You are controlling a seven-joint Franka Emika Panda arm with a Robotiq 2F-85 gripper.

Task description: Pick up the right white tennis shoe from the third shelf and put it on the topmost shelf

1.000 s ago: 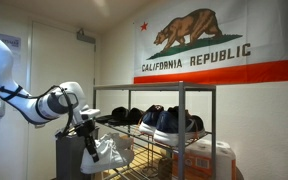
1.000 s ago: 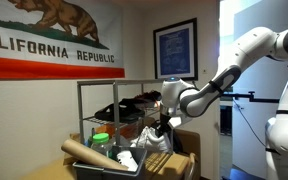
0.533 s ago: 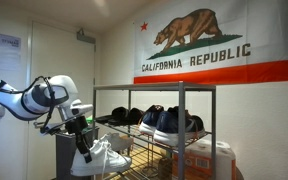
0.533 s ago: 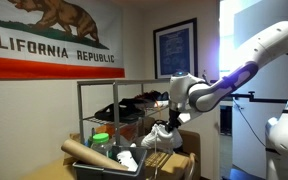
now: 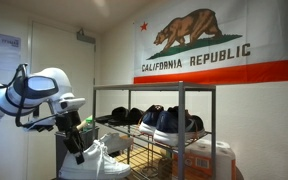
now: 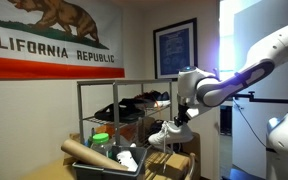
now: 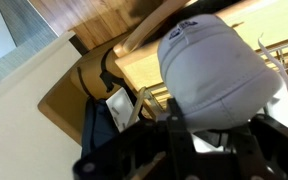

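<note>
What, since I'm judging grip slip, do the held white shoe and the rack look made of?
The white shoe: smooth, matte white upper, probably leather or synthetic; wrist view shows an even surface. The rack: grey metal, judging by thin straight bars and wire-grid tiers.

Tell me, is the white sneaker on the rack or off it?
Off it: the gripper holds the white sneaker in the air beside the rack, resting on no shelf.

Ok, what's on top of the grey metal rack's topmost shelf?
Nothing shows above the grey-barred topmost shelf in both exterior views, but they see it edge-on, so its surface is hidden. The all-white lace-up sneaker hangs in the end effector.
</note>
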